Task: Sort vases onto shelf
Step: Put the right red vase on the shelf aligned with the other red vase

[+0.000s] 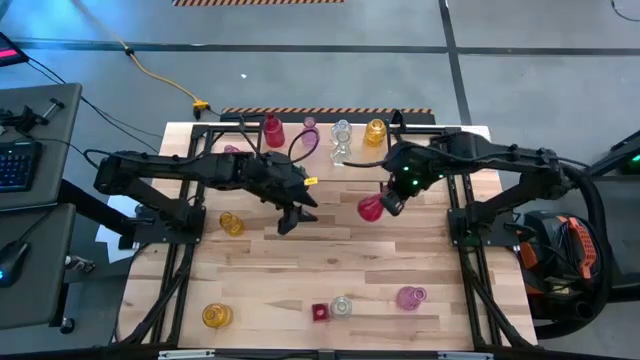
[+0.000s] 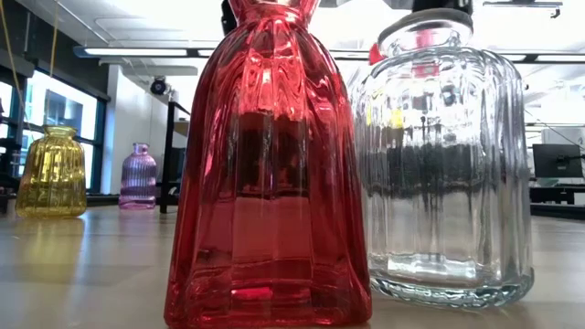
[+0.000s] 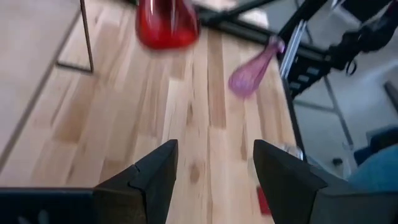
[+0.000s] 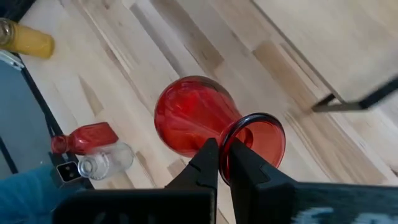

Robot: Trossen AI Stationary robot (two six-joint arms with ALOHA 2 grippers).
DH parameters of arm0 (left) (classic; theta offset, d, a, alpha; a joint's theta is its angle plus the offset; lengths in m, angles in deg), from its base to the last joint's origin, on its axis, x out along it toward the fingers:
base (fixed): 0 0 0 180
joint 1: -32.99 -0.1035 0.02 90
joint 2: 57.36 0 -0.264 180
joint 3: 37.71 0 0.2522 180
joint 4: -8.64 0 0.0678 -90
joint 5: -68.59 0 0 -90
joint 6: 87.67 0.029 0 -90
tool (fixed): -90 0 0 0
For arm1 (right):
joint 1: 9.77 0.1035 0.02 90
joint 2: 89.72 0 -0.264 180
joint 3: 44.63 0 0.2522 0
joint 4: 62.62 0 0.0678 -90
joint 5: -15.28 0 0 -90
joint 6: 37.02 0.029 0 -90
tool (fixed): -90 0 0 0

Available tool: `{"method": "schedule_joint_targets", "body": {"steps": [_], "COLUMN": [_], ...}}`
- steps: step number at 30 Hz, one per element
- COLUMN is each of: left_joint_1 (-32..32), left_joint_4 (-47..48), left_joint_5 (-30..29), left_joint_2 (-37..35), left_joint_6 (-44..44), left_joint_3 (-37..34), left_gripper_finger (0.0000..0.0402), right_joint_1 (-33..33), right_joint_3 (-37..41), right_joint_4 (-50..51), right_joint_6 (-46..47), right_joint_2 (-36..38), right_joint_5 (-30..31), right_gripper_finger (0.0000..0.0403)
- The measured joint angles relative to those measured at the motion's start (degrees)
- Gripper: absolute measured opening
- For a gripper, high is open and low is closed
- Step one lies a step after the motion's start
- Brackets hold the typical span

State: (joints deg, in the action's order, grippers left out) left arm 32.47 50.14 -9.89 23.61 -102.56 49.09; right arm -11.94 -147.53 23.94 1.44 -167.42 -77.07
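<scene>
Nearest, along the lower edge of the high view: small translucent yellow glass vase [image 1: 216, 316], low red glass bottle [image 1: 320, 312], clear glass jar [image 1: 342, 306] and pink round glass vase [image 1: 411, 297], all standing on the light wood bench [image 1: 260, 270], still to be sorted.

Mid-frame, right of centre: right gripper [image 4: 225, 160] pinched shut on the thin rim of a red flared ribbed glass vase [image 1: 371, 207], body hanging tilted over the bench. Risky hold: smooth glass, lip-only grip, likely to swing or slip out on the way up, or clip the shelf edge.

Centre: left gripper [image 1: 290, 219] half open, holding nothing, close to the red vase's path; possible collision between arms.

Farthest, top centre: small raised wooden shelf [image 1: 300, 152], already crowded with vases [image 1: 340, 135]; could topple a neighbour when setting down.
</scene>
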Motion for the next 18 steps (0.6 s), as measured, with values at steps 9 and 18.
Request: {"method": "schedule_joint_targets", "body": {"steps": [9,18], "left_joint_1": [-1.14,-2.17], "left_joint_4": [-5.67,-5.51], "left_joint_5": [3.39,3.45], "left_joint_2": [0.00,0.00], "left_joint_6": [-5.26,-6.13], "left_joint_3": [0.00,0.00], "left_gripper_finger": [0.0200,0.0200], "right_joint_1": [-0.02,1.09], "right_joint_3": [-2.98,-16.38], "right_joint_4": [-3.78,-2.25], "right_joint_6": [-5.17,-12.04], "right_joint_2": [-6.47,-15.39], "right_joint_5": [-2.94,-4.31], "right_gripper_finger": [0.0000,0.0000]}}
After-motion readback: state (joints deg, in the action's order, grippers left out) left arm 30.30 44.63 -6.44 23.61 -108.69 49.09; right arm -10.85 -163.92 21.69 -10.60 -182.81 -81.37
